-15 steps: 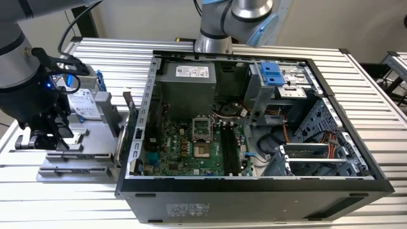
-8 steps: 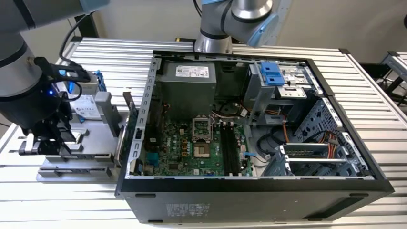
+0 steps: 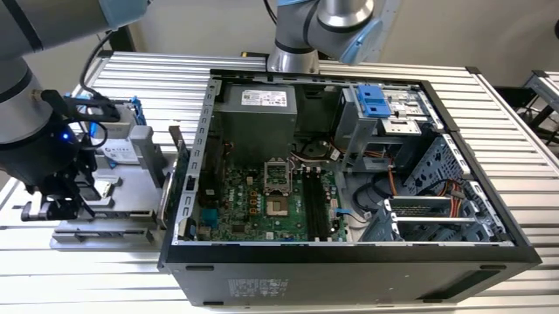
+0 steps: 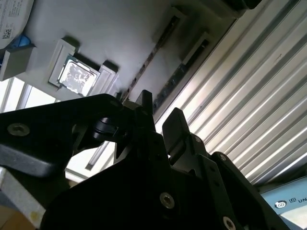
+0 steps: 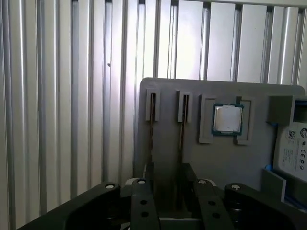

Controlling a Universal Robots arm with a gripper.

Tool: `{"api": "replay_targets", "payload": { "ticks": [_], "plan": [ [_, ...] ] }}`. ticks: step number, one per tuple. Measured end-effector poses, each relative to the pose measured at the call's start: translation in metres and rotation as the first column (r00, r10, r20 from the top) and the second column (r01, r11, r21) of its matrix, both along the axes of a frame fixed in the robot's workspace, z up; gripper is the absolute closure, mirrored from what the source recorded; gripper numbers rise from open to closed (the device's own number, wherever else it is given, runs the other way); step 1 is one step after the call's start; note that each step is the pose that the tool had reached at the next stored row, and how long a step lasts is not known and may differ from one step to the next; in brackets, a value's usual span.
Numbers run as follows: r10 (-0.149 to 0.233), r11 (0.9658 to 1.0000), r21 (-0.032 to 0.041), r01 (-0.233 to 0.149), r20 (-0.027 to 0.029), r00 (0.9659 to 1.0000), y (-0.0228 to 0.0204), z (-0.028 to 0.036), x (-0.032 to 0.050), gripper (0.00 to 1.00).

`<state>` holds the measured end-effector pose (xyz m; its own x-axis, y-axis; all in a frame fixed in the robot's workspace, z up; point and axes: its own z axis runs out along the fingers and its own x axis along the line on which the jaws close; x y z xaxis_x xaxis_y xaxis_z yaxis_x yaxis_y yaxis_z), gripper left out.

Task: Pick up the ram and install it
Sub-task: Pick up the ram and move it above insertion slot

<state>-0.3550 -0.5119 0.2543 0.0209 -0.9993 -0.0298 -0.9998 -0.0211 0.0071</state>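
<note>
The ram [image 5: 182, 120] stands on edge in the grey tray [image 5: 216, 163], long axis twelve-to-six, at twelve o'clock just ahead of the open, empty gripper [image 5: 168, 167].

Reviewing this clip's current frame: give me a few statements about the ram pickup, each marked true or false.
1. The end effector grips a ram stick. False: it is open and empty, hovering over the gray tray.
2. Two ram sticks stand on edge in holders on the tray. True.
3. A CPU lies in a recess of the tray beside the ram sticks. True.
4. The computer case is closed up. False: its side is open and the motherboard is exposed.
5. In the exterior view, the end effector is inside the case. False: it is outside, on that view's left.
</note>
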Motion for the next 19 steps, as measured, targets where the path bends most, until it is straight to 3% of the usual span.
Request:
{"api": "replay_targets", "payload": {
  "ticks": [4,13,19],
  "plan": [
    [-0.016,0.9999,0.0002,0.016,0.0002,0.9999,0.0000,-0.0045,-0.0034,0.00],
    [-0.016,0.9999,0.0000,0.016,0.0000,0.9999,-0.0056,-0.0148,-0.0053,0.00],
    [-0.015,0.9999,-0.0003,0.015,-0.0001,0.9999,-0.0065,-0.0219,-0.0060,0.00]
  ]
}}
